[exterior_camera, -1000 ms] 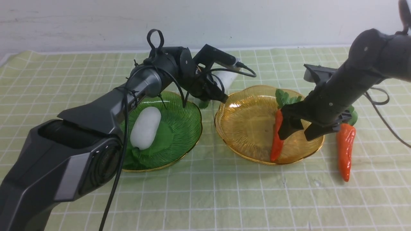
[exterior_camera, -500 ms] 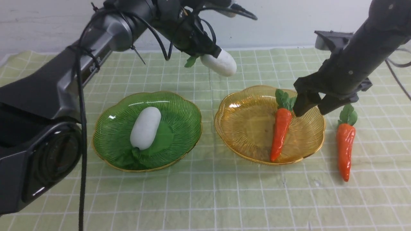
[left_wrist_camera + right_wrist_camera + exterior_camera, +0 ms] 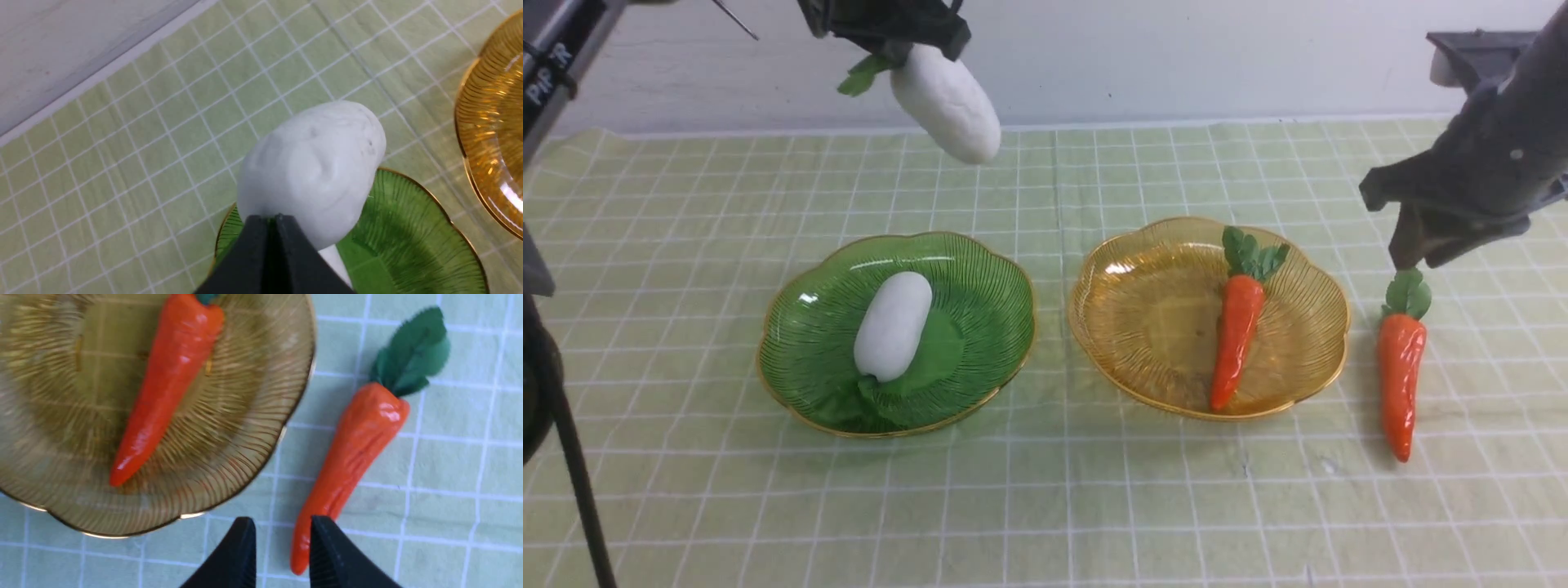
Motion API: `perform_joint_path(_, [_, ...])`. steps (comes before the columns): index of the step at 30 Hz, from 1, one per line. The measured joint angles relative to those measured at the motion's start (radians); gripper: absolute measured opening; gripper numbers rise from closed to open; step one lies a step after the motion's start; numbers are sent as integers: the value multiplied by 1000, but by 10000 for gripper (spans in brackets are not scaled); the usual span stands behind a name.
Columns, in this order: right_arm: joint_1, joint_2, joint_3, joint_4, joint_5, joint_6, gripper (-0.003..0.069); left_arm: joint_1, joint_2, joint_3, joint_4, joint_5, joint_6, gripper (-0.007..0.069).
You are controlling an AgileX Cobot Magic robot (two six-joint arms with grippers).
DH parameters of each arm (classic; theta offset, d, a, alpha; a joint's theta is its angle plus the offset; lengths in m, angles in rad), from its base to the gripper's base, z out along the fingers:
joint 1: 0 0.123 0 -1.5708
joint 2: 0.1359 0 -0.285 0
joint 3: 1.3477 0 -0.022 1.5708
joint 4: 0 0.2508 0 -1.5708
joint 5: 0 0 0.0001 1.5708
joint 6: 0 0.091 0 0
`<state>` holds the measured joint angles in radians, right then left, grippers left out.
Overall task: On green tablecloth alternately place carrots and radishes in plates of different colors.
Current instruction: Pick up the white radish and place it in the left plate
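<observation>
Your left gripper pinches a radish above the green plate; far right of it, your right gripper hangs slightly parted.

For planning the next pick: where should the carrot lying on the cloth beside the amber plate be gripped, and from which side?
Probably the thick upper body of the carrot, just below its leaves, from straight above with the jaws across its width. It lies flat on the tablecloth, and its glossy body narrows toward the tip, where a grip could slip.
</observation>
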<state>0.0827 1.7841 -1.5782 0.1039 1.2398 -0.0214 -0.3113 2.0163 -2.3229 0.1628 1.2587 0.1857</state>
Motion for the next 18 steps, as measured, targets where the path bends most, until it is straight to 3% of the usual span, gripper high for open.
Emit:
perform_joint_path(5, [-72, 81, 21, -6, 0, 33, 246, 103, -65, 72, -70, -1, -53, -8])
perform_joint_path(12, [-95, 202, 22, -7, -9, 36, 412, 242, -151, 344, -150, -1, -69, -8])
perform_joint_path(18, [-95, 259, 22, 19, -62, 36, 459, 271, -152, 460, -219, -66, -69, -8])
